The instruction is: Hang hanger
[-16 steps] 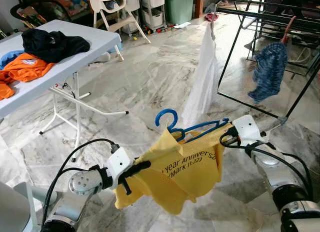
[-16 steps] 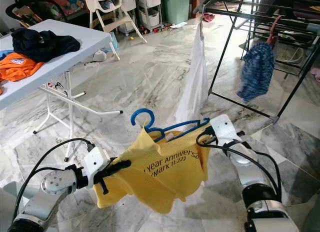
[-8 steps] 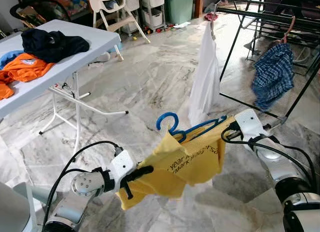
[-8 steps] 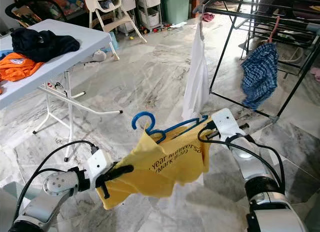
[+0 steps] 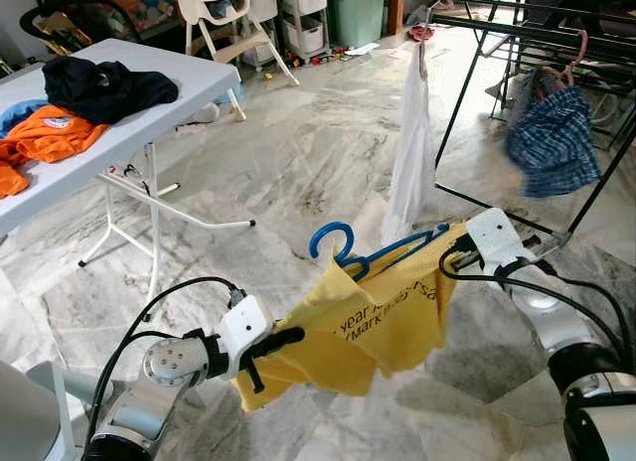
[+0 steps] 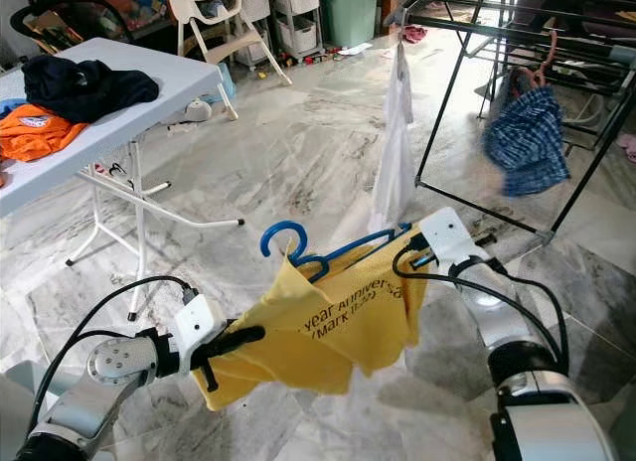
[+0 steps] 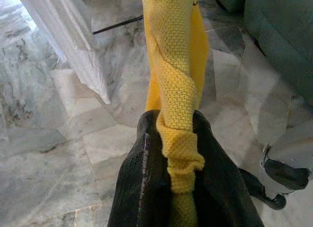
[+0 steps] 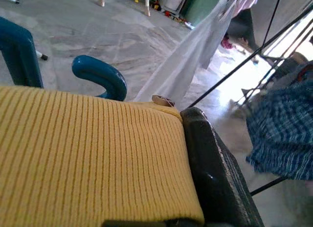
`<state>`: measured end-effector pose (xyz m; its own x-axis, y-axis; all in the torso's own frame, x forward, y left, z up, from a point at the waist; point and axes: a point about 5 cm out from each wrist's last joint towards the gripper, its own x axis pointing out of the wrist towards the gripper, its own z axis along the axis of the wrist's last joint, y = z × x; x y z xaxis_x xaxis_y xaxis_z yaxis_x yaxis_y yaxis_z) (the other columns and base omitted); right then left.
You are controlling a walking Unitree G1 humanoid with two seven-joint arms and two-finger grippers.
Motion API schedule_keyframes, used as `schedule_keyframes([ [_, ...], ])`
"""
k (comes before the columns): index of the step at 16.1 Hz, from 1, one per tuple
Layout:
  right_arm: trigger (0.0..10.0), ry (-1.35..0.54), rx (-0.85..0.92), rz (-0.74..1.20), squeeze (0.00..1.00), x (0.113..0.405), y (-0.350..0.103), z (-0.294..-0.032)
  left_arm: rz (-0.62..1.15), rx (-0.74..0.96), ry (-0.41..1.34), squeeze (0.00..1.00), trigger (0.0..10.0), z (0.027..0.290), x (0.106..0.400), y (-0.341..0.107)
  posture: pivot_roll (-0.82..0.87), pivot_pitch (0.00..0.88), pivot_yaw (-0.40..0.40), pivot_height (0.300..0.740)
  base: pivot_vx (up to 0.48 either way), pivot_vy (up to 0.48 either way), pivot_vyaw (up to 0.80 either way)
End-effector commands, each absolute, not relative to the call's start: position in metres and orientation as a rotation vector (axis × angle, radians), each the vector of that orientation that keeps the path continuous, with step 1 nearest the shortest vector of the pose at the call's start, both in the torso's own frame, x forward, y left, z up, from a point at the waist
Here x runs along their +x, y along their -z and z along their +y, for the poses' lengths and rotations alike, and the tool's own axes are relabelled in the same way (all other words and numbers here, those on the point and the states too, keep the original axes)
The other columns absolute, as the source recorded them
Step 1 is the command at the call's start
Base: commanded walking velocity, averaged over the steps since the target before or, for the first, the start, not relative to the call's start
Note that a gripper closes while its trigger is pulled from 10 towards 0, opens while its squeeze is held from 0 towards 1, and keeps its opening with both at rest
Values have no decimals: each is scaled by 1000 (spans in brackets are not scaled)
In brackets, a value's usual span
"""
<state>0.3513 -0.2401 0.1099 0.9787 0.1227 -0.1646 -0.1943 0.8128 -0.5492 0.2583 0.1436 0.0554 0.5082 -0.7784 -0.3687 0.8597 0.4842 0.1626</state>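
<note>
Marble floor (image 5: pixel 298 163) spreads between a folding table (image 5: pixel 189 83) heaped with clothes on the robot's left and a black drying rack (image 5: pixel 556 34) ahead on its right, where a white garment (image 5: pixel 412 153) and a blurred blue checked shirt (image 5: pixel 552 138) already hang. Between the arms, well short of the rack, stretches a yellow shirt (image 5: pixel 383 317) on a blue hanger (image 5: pixel 343 252). The right gripper (image 8: pixel 195 188) is clamped on the shirt's shoulder at the hanger end; the left gripper (image 7: pixel 178 153) pinches a bunched fold at the other shoulder. Carrying seems the step in hand; next, I judge, the hook must be raised and brought over a rack bar.
</note>
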Motion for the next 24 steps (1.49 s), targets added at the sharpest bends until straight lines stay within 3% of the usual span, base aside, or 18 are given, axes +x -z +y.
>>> schedule_keyframes([
  [1, 0, -16, -620, 32, 0, 361, -145, -264, 341, 364, 979, 0, 0, 167, 251, -46, -140, 46, 115, 740, 0, 0, 0],
  [7, 0, -6, -668, -15, 0, 366, -156, -262, 361, 399, 1000, 0, 0, 174, 244, -44, -125, 48, 112, 740, 0, 0, 0],
  [10, 0, -43, -589, -55, 0, 368, -156, -248, 359, 439, 890, 0, 0, 177, 254, -40, -125, 44, 109, 740, 0, 0, 0],
  [14, 0, -56, -546, -97, 0, 362, -146, -232, 431, 463, 892, 0, 0, 172, 246, -23, -133, 41, 109, 740, 0, 0, 0],
  [18, 0, -13, -601, -91, 0, 360, -148, -246, 449, 476, 898, 0, 0, 172, 247, -21, -141, 40, 111, 740, 0, 0, 0],
  [24, 0, 25, -650, -28, 0, 356, -137, -257, 219, 391, 703, 0, 0, 173, 273, -50, -127, 34, 107, 740, 0, 0, 0],
])
